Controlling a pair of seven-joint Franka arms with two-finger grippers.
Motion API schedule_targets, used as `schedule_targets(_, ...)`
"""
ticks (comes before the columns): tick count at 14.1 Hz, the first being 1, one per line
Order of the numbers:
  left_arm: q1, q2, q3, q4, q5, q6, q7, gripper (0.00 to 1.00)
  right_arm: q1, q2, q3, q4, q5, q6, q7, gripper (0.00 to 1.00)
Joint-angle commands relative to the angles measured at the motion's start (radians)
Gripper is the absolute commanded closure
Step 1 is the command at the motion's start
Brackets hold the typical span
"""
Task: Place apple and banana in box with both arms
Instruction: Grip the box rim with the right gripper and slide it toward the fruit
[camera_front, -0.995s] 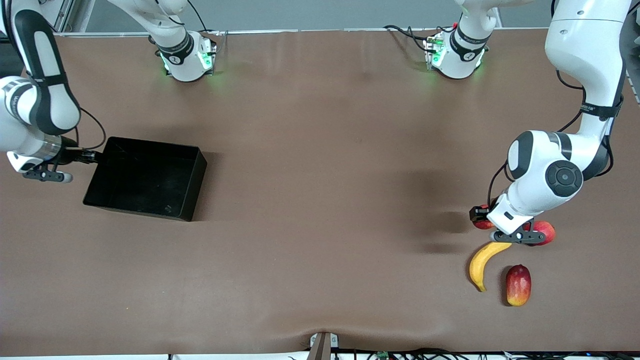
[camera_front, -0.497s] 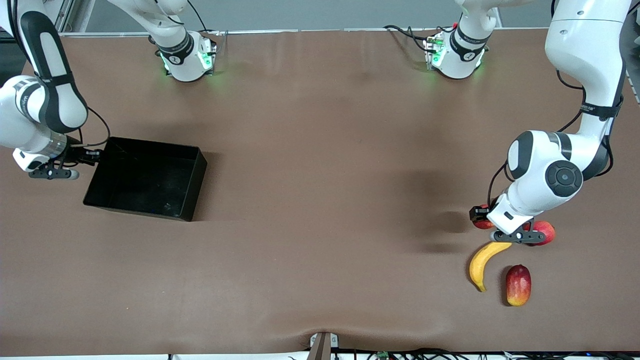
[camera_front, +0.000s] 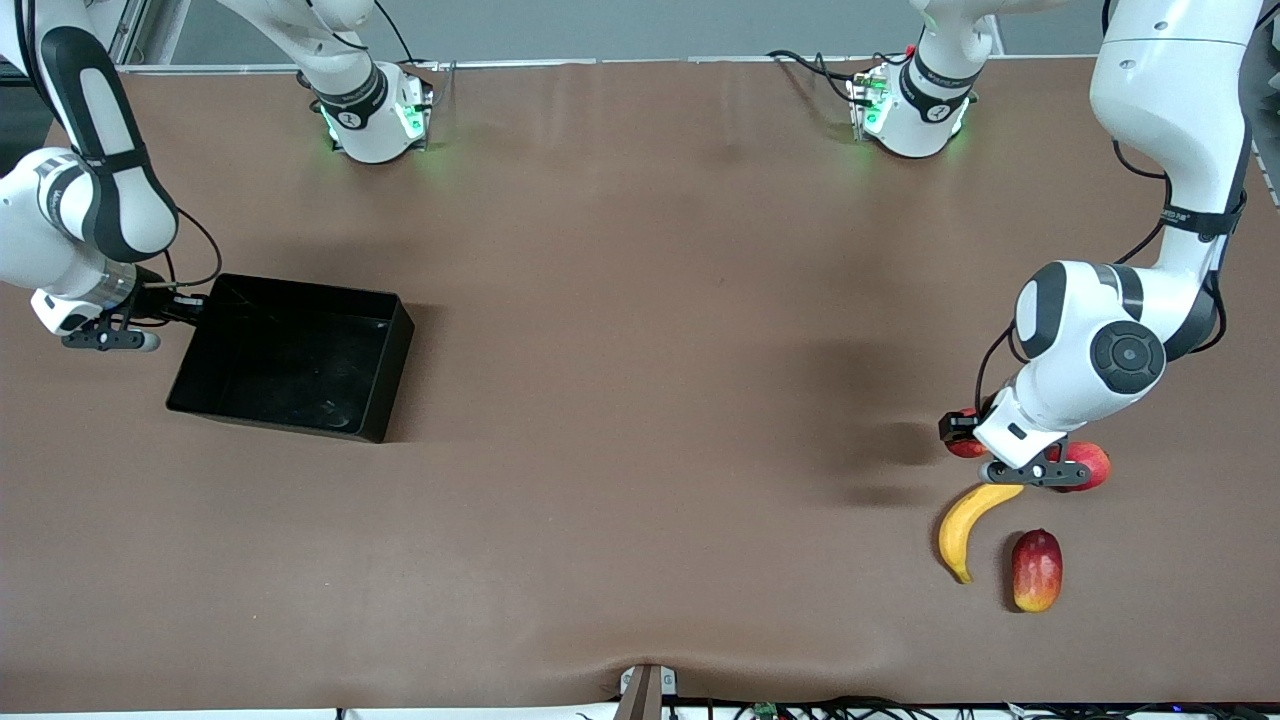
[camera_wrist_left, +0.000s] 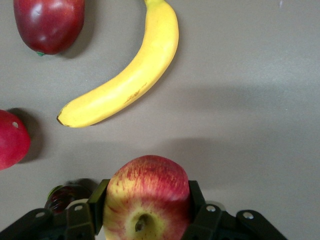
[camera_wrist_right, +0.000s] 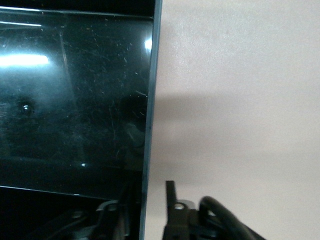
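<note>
Lying curved: banana | tip toward left pincer | stem nearer camera

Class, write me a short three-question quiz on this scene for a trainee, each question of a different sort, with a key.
1. True or false: the banana lies in the box.
2. The left gripper is shut on: A the banana, B the apple, C the box.
3. Fill in: the right gripper is at the wall of the ____.
Key: 1 false; 2 B; 3 box.
</note>
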Motion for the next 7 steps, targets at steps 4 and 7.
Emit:
schedule_targets(4,0.003,-0.016,-0.005,-0.010,0.018,-0.012,-0.024,1.00,0.082,-0.022,0.011,0.001,0.017,-0.034,0.231,1.00)
schedule_targets(7,0.003,-0.022,-0.003,-0.010,0.018,-0.012,-0.017,1.00,0.141,-0.055,0.020,0.102,0.017,-0.271,0.269,1.00)
